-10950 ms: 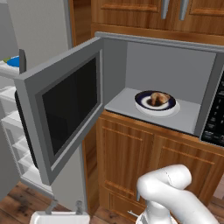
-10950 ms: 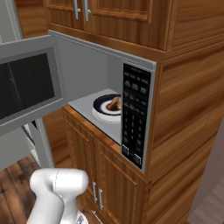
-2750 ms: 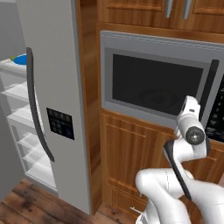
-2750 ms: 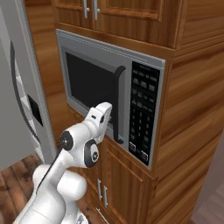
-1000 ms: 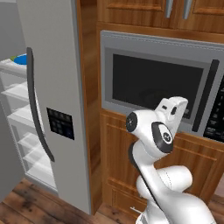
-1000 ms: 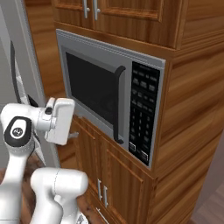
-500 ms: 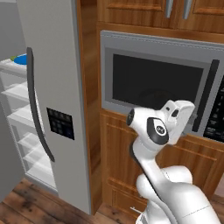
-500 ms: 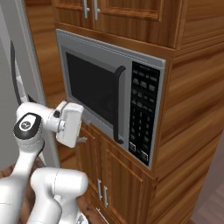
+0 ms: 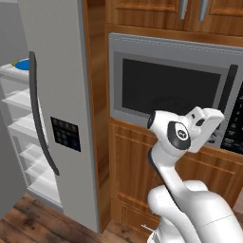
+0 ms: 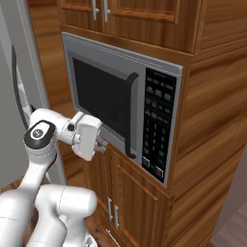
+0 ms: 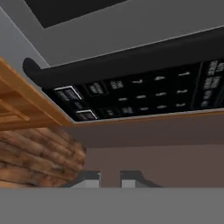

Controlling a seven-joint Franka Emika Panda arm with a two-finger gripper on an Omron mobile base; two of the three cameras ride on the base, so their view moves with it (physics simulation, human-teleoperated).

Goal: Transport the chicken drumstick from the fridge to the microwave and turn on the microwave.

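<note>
The microwave (image 10: 123, 113) door is closed; whether the chicken drumstick sits inside cannot be told through the dark window. The end effector (image 10: 101, 143), fingers close together and grasping nothing, hovers in front of the door handle's lower part, beside the keypad (image 11: 135, 98). Pressing start looks left.

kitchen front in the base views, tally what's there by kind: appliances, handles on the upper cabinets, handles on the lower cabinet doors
appliances: 2, the fridge and the microwave
upper cabinet handles: 2
lower cabinet door handles: 2
total: 6
</note>
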